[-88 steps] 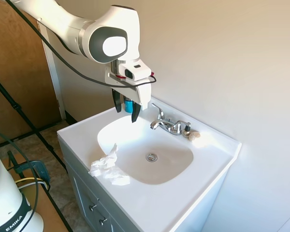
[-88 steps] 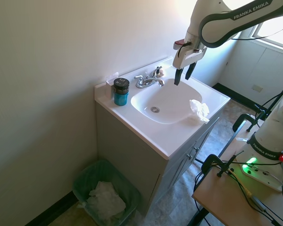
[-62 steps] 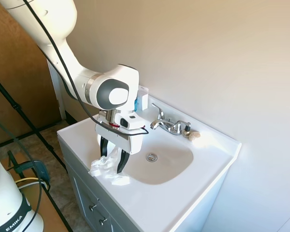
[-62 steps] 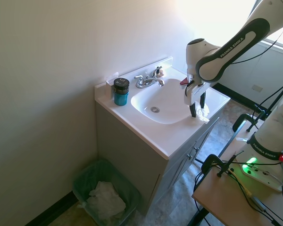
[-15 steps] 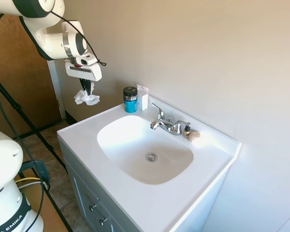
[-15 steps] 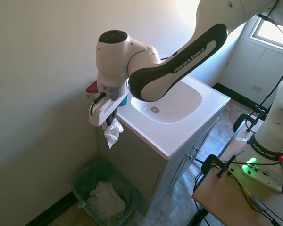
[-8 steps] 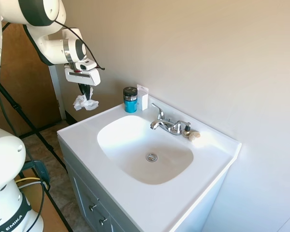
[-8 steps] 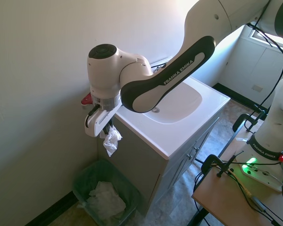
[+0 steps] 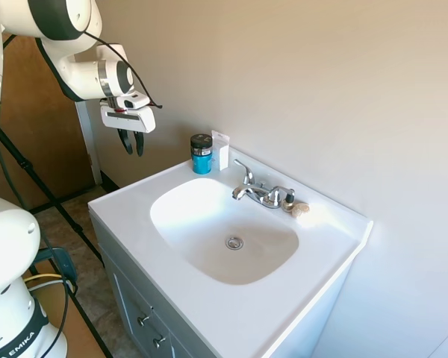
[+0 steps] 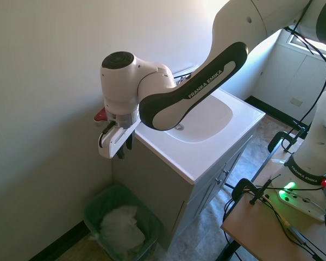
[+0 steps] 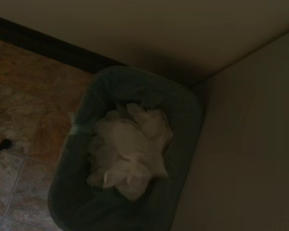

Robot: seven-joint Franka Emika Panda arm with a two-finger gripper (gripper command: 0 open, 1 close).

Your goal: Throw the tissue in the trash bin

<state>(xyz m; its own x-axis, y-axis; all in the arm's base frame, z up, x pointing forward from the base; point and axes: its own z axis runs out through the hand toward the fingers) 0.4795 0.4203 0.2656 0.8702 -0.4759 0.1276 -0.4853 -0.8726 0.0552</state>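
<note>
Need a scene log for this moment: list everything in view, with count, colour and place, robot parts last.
trash bin: one, dark green, on the floor in the corner between the wall and the vanity side.
tissue: white crumpled paper piled inside the bin; single wads cannot be told apart.
sink: one, white basin set in a white vanity top.
faucet: one, chrome, at the back of the basin.
jar: one, blue with a black lid, on the top near the wall.
small white card: one, standing beside the jar.
beige lump: one, next to the faucet.
gripper: one, dark fingers, open and empty, above the bin.
</note>
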